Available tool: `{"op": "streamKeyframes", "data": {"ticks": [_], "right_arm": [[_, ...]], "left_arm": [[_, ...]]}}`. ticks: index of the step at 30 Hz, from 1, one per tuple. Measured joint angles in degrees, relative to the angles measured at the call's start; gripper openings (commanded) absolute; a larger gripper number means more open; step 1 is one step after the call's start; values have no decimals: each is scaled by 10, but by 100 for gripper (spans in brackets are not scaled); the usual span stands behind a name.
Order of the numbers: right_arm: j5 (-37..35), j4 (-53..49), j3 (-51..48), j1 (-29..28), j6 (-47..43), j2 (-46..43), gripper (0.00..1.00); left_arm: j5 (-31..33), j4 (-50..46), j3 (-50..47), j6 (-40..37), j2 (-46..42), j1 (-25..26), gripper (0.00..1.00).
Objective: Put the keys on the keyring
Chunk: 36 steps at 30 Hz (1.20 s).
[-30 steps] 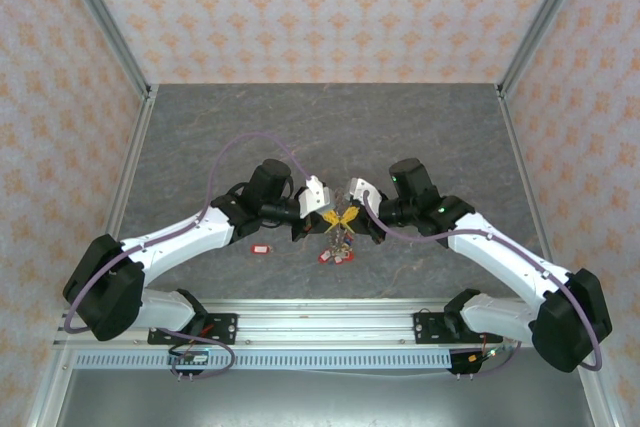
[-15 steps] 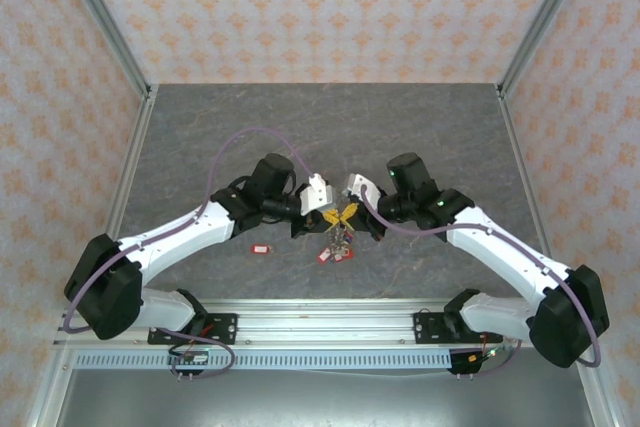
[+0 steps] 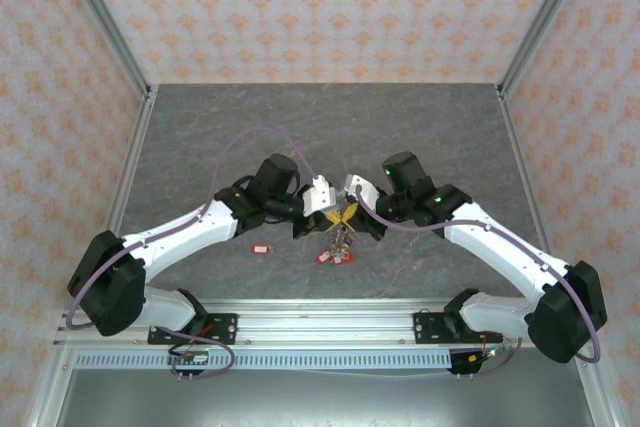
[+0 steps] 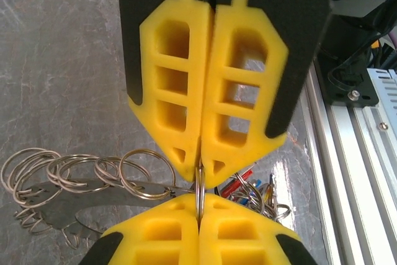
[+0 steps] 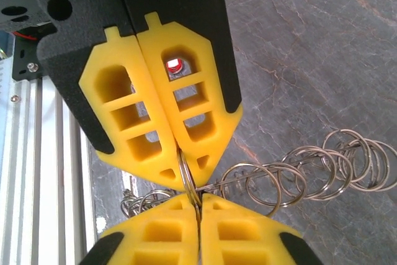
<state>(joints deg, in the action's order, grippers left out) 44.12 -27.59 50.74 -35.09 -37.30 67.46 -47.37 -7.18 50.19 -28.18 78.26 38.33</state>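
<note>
My left gripper (image 3: 338, 217) and right gripper (image 3: 352, 215) meet tip to tip above the table's middle. Both are shut on one thin metal ring (image 4: 200, 192) of the keyring, seen edge-on between the yellow fingertips. In the left wrist view the left gripper (image 4: 200, 175) pinches it from below. The right gripper (image 5: 186, 181) pinches the same ring (image 5: 187, 172). Keys with red and blue tags (image 4: 254, 189) hang bunched beside the ring, and that bunch (image 3: 335, 250) hangs under the grippers. One key with a red tag (image 3: 261, 248) lies alone on the table, left of the bunch.
A string of empty split rings (image 4: 68, 175) on a wire trails from the pinched ring across the grey stone-pattern table (image 3: 420, 127). These rings (image 5: 322, 166) spread out to the right in the right wrist view. The aluminium rail (image 3: 320, 322) runs along the near edge.
Both arms have barely moved. The grippers stay tip to tip on the ring, and the loose red-tagged key has not moved.
</note>
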Motion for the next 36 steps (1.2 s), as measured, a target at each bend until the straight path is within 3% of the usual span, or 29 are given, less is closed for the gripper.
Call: {"op": "streamKeyframes", "data": {"ticks": [7,13,21,25,36], "right_arm": [[-8,40,-47,5,18,-16,16],[-18,82,-92,9,45,-37,14],[-31,105,-93,9,52,-87,27],[-50,103,-92,9,33,-112,27],[1,83,-58,7,-9,-68,26]], "left_arm": [[-5,62,-48,42,-14,-1,0],[-16,89,-61,62,-15,-1,0],[-17,97,-61,68,-15,-1,0],[-17,97,-61,67,-15,-1,0],[-17,96,-61,67,-15,-1,0]]}}
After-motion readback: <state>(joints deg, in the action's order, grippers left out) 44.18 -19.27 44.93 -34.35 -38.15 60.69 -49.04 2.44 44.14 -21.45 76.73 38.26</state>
